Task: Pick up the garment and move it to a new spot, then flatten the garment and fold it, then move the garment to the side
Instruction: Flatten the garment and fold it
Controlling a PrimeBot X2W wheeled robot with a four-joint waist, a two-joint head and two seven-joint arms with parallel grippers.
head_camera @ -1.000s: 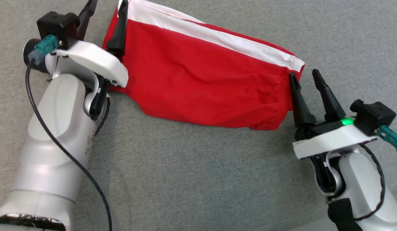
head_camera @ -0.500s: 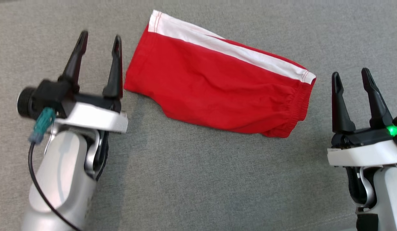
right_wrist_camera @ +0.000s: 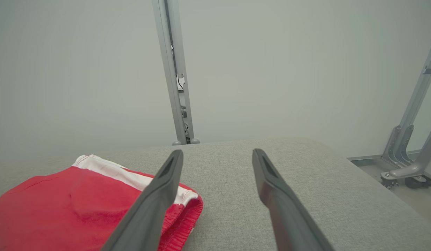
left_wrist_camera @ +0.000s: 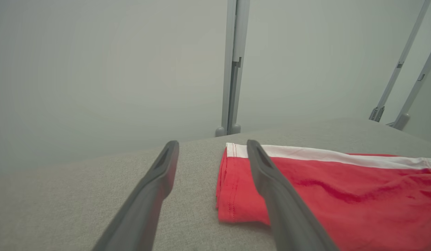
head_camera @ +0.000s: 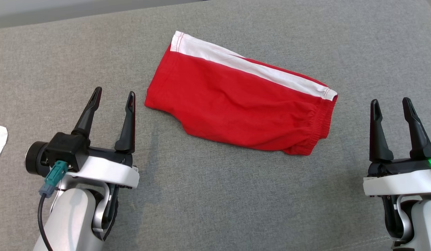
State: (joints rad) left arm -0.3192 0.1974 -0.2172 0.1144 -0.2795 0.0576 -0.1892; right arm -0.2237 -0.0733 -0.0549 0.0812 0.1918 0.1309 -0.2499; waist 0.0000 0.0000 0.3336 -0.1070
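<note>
Both claws empty, jaws spread wide. Left claw (head_camera: 114, 92) hangs near the garment's left end, right claw (head_camera: 390, 100) near its right end; neither touches cloth.

The garment (head_camera: 236, 108), red shorts, lies folded in a flat band aslant across the middle of the grey cloth-covered worktop (head_camera: 215, 195). White stripe (head_camera: 250, 68) runs along the far edge. Gathered waistband (head_camera: 320, 122) at my right, leg hem (head_camera: 159, 94) at my left.

Handling, my estimate:
- Thin knit, light and limp. It will sag and bunch as soon as it is lifted.
- Layers may slide apart, so a one-point pick would likely undo the fold.
- Cloth on cloth: expect drag and rucking if pushed rather than lifted.
- Nothing fragile; a firm pinch is fine.

Where to take hold:
- Right claw on the waistband, where the elastic gives a thicker ridge.
- Left claw on the stitched hem corner, pinching all layers.
- Come in low along the worktop so the lower finger gets under the edge.
</note>
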